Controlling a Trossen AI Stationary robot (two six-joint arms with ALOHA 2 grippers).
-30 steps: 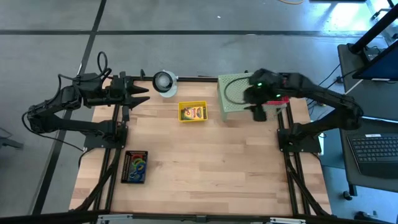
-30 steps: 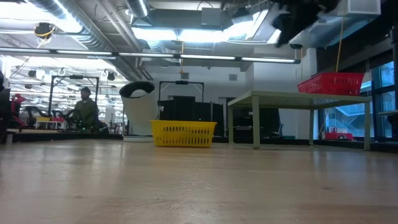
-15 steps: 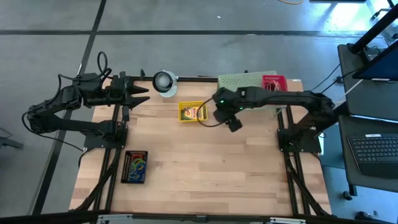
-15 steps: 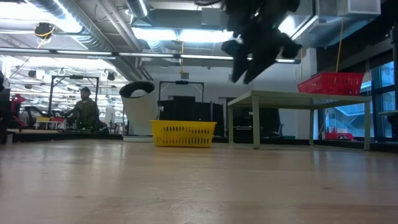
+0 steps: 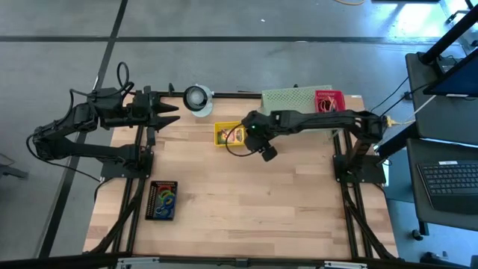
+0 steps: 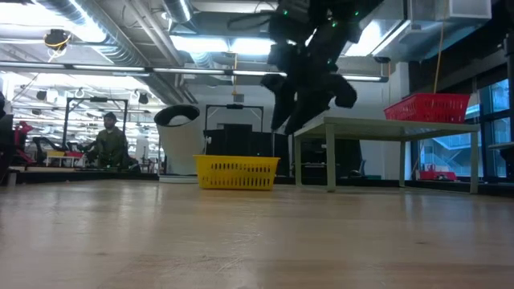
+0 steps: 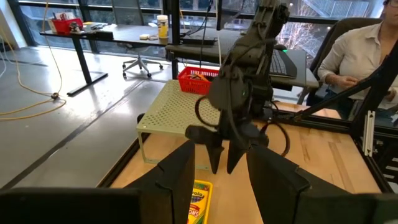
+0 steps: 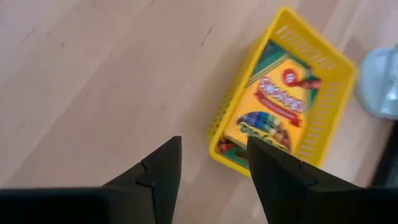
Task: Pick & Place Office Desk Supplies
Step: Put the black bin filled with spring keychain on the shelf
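Taking the yellow basket (image 5: 231, 134) as the landmark: nearest the front edge of the wooden tabletop (image 5: 246, 202), well away from it, lies a black tray of rubber bands (image 5: 162, 199). The right gripper (image 5: 250, 136) hangs just above the basket's right side, jaws apart with nothing between them. Inside the basket sits a crayon box (image 8: 273, 106), lying flat. Off to the basket's left the left gripper (image 5: 173, 110) waits at the table's edge, jaws apart, empty. Behind the basket are a white desk lamp and a pale green stand (image 5: 296, 97).
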